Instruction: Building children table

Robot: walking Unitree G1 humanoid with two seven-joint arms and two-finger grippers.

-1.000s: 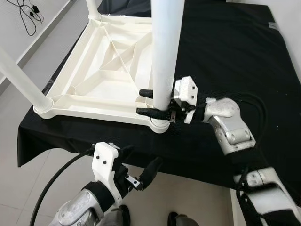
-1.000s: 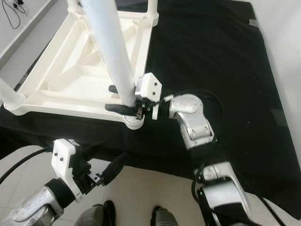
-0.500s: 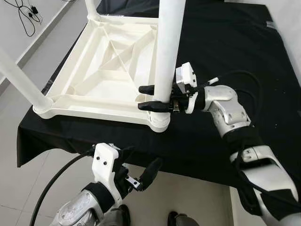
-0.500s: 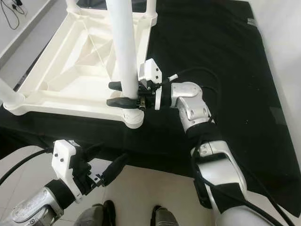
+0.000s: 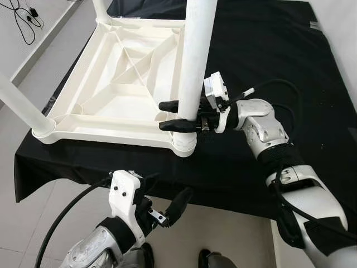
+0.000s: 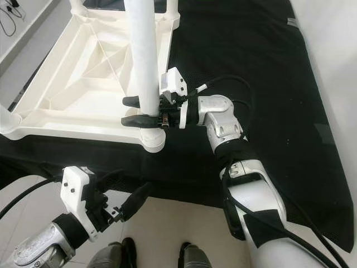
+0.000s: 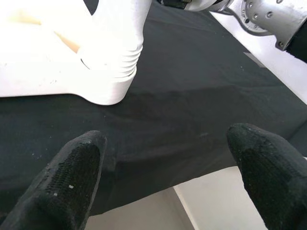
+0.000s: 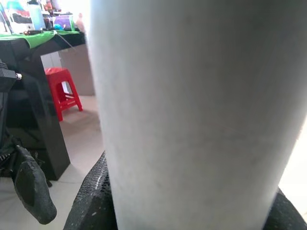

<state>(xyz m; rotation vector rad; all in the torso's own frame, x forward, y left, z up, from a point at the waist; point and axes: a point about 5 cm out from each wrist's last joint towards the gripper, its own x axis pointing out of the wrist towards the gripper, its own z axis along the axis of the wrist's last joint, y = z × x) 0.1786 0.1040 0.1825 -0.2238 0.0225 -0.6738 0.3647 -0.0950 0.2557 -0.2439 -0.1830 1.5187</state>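
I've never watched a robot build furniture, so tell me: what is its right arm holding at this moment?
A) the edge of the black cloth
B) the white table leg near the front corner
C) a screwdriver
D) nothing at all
B: the right gripper has one black finger on each side of the upright white table leg, just above the corner socket of the upturned white tabletop.

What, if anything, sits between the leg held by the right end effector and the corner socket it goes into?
Nothing visible. The right end effector is shut on the white leg, whose lower end already stands in the corner socket of the upturned tabletop. The left end effector hangs open below the table edge.
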